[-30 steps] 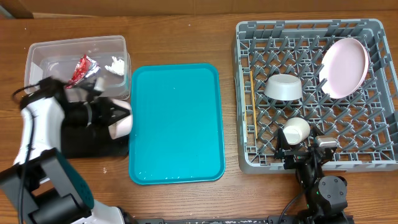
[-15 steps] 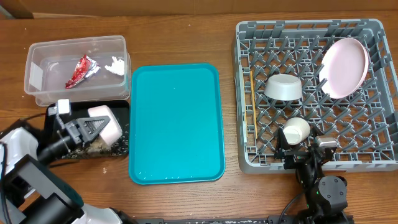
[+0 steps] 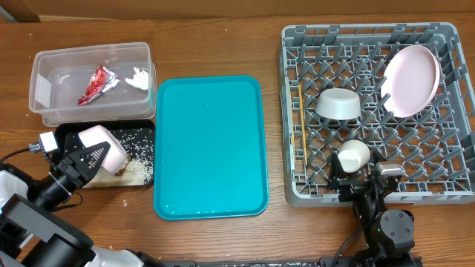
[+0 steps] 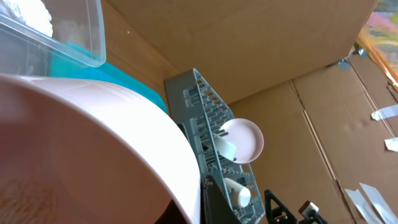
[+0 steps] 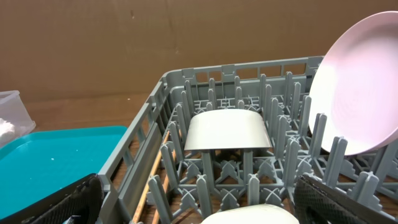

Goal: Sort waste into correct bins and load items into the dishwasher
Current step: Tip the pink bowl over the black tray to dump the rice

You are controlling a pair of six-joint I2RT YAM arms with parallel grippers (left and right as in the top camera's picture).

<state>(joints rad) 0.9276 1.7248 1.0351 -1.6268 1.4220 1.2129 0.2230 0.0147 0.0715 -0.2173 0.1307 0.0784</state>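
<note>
Wooden bench (image 3: 223, 44) carries the rack (image 3: 371, 31) at right, teal tray (image 3: 210, 148) mid, tub (image 3: 44, 61) at left, black tray (image 3: 70, 127) just before it. In the rack: plate (image 3: 410, 80) on edge, grey bowl (image 3: 338, 104) upturned, cup (image 3: 353, 156), chopsticks (image 3: 302, 130) along the left side. Left pincer (image 3: 90, 157) is clamped on the pink bowl (image 3: 106, 147), tilted over the black tray. Right pincer (image 3: 364, 180), spread apart, sits by the cup. Wrapper (image 3: 97, 84) and tissue (image 3: 138, 77) lie in the tub, rice (image 3: 137, 167) in the black tray.
</note>
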